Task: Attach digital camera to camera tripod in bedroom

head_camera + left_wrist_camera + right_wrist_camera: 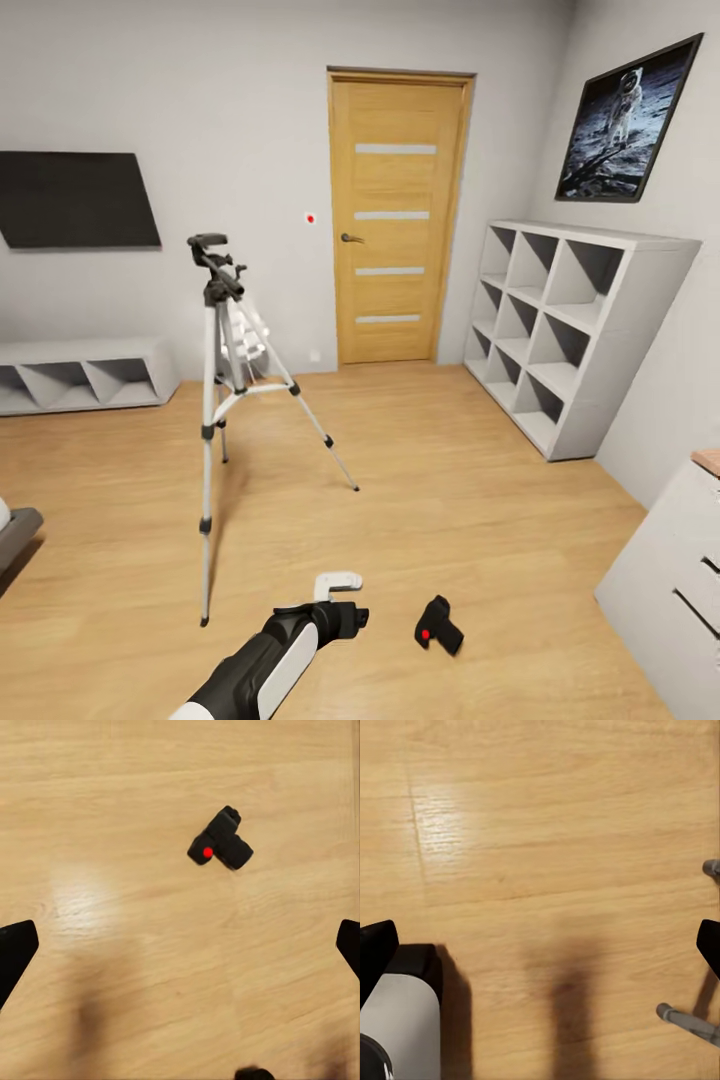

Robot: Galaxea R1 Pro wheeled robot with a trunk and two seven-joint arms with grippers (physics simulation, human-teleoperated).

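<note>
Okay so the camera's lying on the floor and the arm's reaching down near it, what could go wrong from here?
1. The digital camera lies tipped on the wood floor, away from the open left gripper; a slightly off approach might nudge it away instead of gripping it.
2. The camera tripod stands close by on thin spread legs; a swinging arm or the base might clip a leg and topple it.

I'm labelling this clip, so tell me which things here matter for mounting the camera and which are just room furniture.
Part of the job:
- digital camera, lying on the wood floor
- camera tripod, standing, head bare
- left hand, open, beside the camera and apart from it

Just there:
- oak door
- white cube shelf
- astronaut picture
- low grey shelf
- black wall panel
- white drawer chest
</note>
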